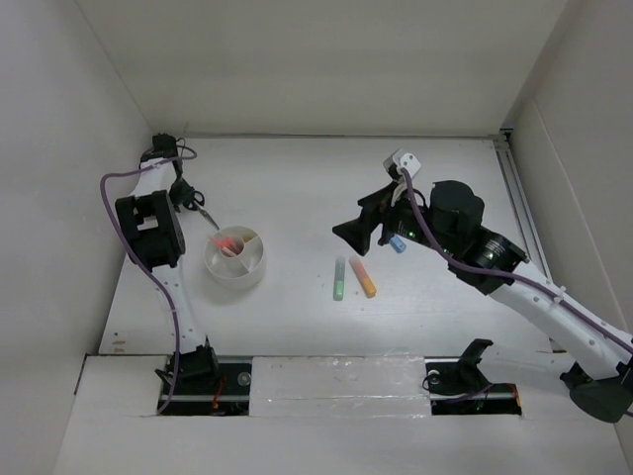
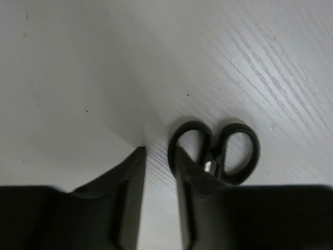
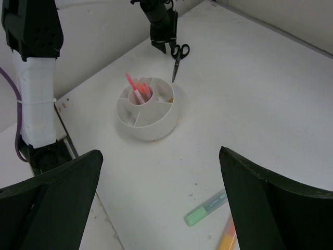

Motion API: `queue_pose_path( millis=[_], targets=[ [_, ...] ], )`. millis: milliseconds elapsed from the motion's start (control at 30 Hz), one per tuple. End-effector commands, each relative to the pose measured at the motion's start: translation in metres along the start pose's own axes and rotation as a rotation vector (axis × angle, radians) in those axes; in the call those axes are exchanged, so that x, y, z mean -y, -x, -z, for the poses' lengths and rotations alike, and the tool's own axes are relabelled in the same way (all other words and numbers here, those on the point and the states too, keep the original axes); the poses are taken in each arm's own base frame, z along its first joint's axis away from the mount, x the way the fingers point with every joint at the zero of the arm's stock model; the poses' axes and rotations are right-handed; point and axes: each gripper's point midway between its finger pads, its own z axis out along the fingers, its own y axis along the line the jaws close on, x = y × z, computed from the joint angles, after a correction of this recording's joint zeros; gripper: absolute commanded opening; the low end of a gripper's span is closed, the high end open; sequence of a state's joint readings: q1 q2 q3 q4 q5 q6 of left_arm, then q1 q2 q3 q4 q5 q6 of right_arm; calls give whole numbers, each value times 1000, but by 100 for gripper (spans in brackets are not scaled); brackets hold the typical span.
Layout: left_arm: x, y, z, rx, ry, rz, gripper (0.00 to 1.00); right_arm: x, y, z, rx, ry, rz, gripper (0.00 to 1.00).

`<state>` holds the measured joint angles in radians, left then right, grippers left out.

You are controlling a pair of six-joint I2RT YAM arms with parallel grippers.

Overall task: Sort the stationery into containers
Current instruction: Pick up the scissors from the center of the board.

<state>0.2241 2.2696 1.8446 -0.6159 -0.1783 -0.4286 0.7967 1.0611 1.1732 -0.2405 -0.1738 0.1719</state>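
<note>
The black-handled scissors (image 1: 201,211) lie on the table just behind the round white tub (image 1: 235,272), blades pointing at it. My left gripper (image 1: 184,194) is low over their handles (image 2: 229,151). It is open by a narrow gap with bare table between the fingers, and its right finger (image 2: 183,172) is at the left handle loop. Thin pink pens (image 3: 136,88) stand in the tub's (image 3: 156,130) middle. My right gripper (image 3: 160,152) is wide open and empty above the green marker (image 3: 208,208) and orange marker (image 3: 229,239). The blue marker (image 1: 398,242) lies by the right arm. I cannot make out the eraser.
The green marker (image 1: 339,280) and orange marker (image 1: 363,277) lie side by side mid-table, right of the tub. White walls close in the table on the left, back and right. The left arm's purple cable (image 1: 129,178) loops near the left wall.
</note>
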Motion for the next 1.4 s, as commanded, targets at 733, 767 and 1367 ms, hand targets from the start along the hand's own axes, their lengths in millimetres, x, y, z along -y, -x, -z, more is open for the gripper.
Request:
queue_pose_path(
  millis=[733, 767, 1367],
  targets=[
    [-52, 53, 157, 373, 51, 134, 0, -4, 21, 9, 92, 16, 28, 100],
    [-55, 51, 165, 391, 41, 142, 0, -5, 17, 6, 78, 26, 27, 100],
    [-44, 15, 389, 943, -422, 60, 0, -36, 27, -42, 109, 288, 23, 100]
  ],
)
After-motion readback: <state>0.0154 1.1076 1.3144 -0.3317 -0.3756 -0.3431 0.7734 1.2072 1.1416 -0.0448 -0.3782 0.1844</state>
